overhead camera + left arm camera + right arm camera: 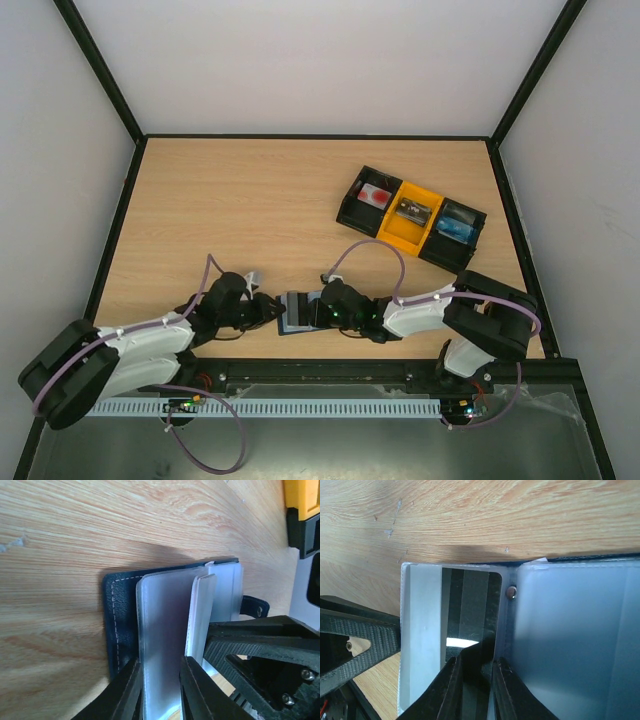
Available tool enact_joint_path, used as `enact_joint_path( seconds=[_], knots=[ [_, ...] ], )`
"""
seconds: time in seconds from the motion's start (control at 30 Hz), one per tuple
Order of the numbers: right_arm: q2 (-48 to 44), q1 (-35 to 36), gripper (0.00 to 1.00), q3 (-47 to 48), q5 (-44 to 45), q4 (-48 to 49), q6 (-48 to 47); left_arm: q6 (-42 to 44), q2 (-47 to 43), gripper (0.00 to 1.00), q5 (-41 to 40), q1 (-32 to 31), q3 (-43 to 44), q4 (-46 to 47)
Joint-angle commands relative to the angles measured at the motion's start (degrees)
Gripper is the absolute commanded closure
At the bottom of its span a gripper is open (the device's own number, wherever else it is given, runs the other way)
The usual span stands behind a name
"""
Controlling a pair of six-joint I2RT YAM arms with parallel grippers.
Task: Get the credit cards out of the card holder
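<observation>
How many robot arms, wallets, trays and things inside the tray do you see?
Robot arms: 2, the left arm and the right arm
Card holder: 1
Tray: 1
Things in the tray: 3, a pinkish-white card, a dark card and a blue thing
Total: 7

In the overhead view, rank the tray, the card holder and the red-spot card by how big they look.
1. tray: clearly the largest.
2. card holder: smaller, and partly hidden, so only part of it counts here.
3. red-spot card: smallest, a little smaller than the visible part of the holder.
</observation>
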Motion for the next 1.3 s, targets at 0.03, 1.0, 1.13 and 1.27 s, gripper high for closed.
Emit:
enact_joint_path(
  seconds=[0.03,1.0,1.13,1.27],
  knots=[
    [-0.42,0.51,0.82,-0.83,1.42,1.66,0.11,-1.39,-1.96,0.74,0.5,0.19,1.63,-1.12],
    [-0.77,0.53,0.82,-1.32,1.78,2.21,0.85,-4.11,0.53,0.85,-1.51,-0.85,-2.33,8.01],
    [0.04,0.47,0.82,-1.68,1.29,3.35,1.11,-4.21,2.97,0.89,-3.11,-1.88,-2.92,8.92],
    [0.35,0.47,0.82,-1.73,0.94,3.81,1.23,-3.7,4.81,0.89,-3.41,-2.01,-2.91,8.6]
  ],
)
